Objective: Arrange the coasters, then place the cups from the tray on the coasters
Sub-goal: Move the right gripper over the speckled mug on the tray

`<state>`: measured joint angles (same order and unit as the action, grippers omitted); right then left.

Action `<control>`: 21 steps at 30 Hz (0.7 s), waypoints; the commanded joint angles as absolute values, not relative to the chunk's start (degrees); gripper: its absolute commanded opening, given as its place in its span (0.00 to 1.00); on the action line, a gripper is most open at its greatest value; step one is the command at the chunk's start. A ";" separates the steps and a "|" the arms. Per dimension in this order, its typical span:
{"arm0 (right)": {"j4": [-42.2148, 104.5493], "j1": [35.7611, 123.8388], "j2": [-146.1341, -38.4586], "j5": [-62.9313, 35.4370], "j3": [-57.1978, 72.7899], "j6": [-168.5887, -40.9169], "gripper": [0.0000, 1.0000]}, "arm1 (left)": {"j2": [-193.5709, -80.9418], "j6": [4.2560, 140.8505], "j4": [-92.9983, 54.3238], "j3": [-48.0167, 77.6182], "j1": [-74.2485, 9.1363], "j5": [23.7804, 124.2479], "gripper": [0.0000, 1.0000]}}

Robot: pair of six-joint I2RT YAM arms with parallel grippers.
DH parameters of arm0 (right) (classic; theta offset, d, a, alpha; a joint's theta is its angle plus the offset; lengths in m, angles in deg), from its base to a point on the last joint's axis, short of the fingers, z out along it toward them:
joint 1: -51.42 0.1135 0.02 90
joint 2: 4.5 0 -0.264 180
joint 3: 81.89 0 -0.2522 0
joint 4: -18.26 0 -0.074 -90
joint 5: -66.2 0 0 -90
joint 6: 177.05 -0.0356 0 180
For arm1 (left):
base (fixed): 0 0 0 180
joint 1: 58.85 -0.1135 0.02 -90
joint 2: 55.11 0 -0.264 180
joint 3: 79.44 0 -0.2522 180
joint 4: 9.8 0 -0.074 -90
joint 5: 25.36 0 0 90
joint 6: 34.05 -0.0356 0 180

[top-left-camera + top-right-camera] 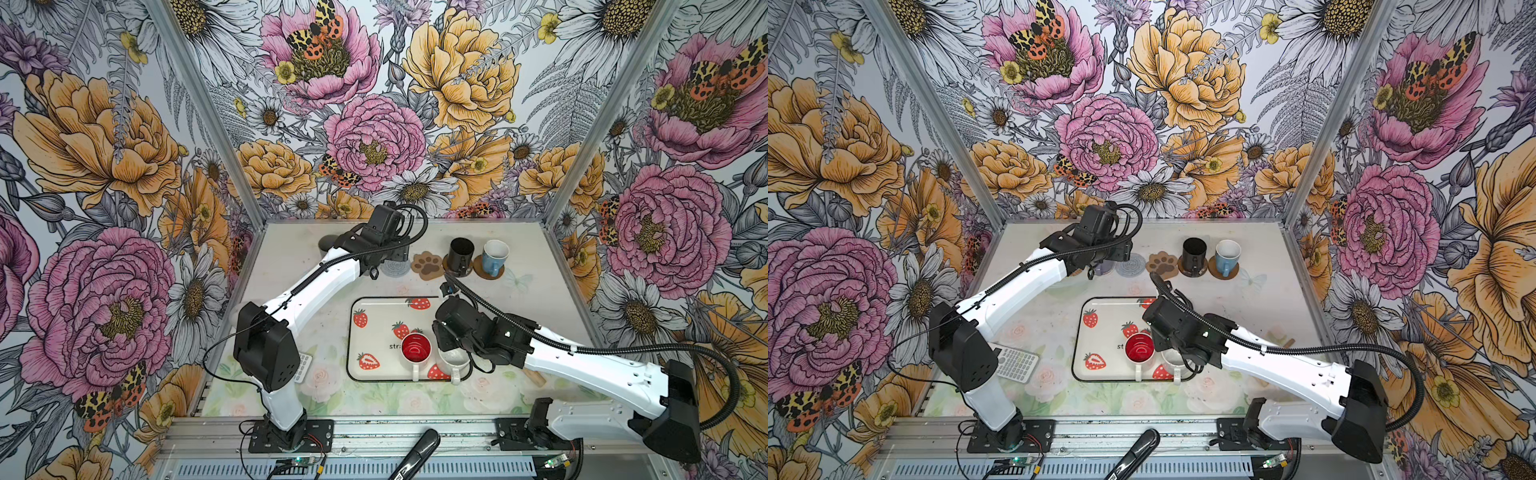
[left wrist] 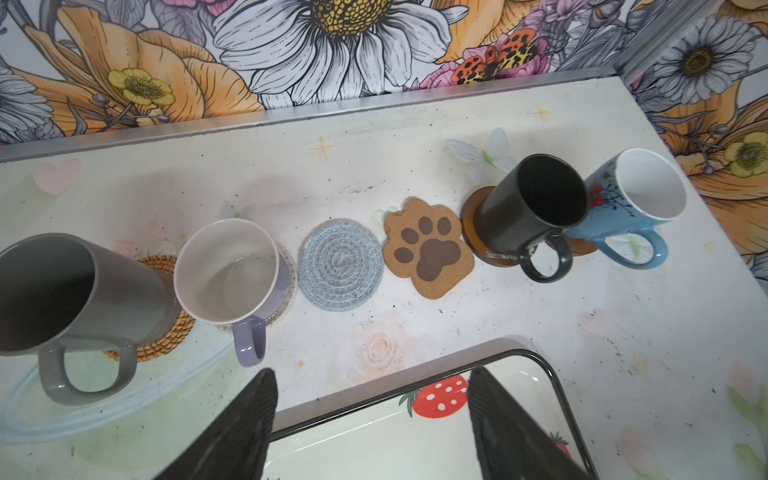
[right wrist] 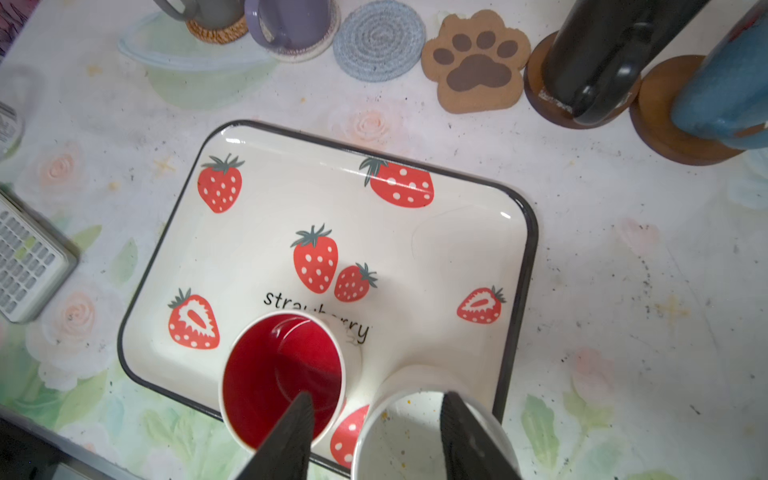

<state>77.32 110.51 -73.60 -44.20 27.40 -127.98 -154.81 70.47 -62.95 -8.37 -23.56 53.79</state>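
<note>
Right gripper [image 3: 378, 397], open and empty, hangs over the rim of the speckled white mug [image 3: 399, 440] on the tray [image 3: 457, 249] (left gripper [image 2: 370, 372], also open and empty, lies well apart).

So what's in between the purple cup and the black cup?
Two empty coasters: the grey-blue woven coaster, then the paw-shaped coaster, clearest in the left wrist view.

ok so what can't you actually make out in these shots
Grey mug and lavender mug: the left arm mostly hides them in both top views.
Speckled white mug: cut off by the right wrist view's edge, partly under the right arm in both top views.
Right gripper: whether it touches that mug is unclear.
</note>
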 commanded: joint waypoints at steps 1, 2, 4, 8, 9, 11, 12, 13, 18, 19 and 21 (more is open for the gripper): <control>81.56 114.26 -73.21 -51.28 27.96 -135.21 0.52 | -153.40 70.09 -59.52 -7.56 -22.46 53.97 0.74; 82.21 115.34 -72.83 -51.78 28.38 -136.45 0.52 | -153.22 70.10 -58.93 -7.32 -22.04 54.18 0.74; 82.95 117.27 -71.80 -52.91 29.42 -138.88 0.52 | -153.11 70.01 -58.45 -7.33 -21.59 54.33 0.74; 84.26 121.40 -69.42 -55.10 31.24 -143.90 0.51 | -152.70 69.83 -58.12 -7.23 -20.55 54.40 0.74; 84.48 122.55 -69.19 -55.47 31.56 -145.10 0.51 | -152.52 69.83 -57.97 -7.00 -20.36 54.09 0.74; 85.48 124.55 -69.30 -55.70 32.03 -147.47 0.51 | -152.07 69.81 -57.51 -6.48 -19.83 54.10 0.74; 86.22 125.69 -69.65 -55.83 32.13 -148.82 0.50 | -151.74 69.83 -57.16 -5.98 -19.82 54.01 0.74; 87.06 126.65 -70.07 -55.96 32.19 -150.05 0.50 | -151.44 69.92 -56.82 -5.62 -19.57 54.01 0.74; 89.65 133.11 -72.07 -57.39 32.33 -157.23 0.50 | -149.96 70.01 -55.16 -3.66 -18.55 54.00 0.74; 89.82 134.29 -72.38 -57.82 32.36 -158.38 0.50 | -149.71 69.97 -54.90 -3.40 -18.37 54.01 0.74; 90.26 136.67 -73.06 -58.66 32.23 -160.88 0.50 | -149.30 70.10 -54.45 -2.79 -17.91 53.96 0.74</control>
<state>88.22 134.27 -72.28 -55.68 31.93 -154.54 -151.51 70.47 -57.18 -3.74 -18.64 53.79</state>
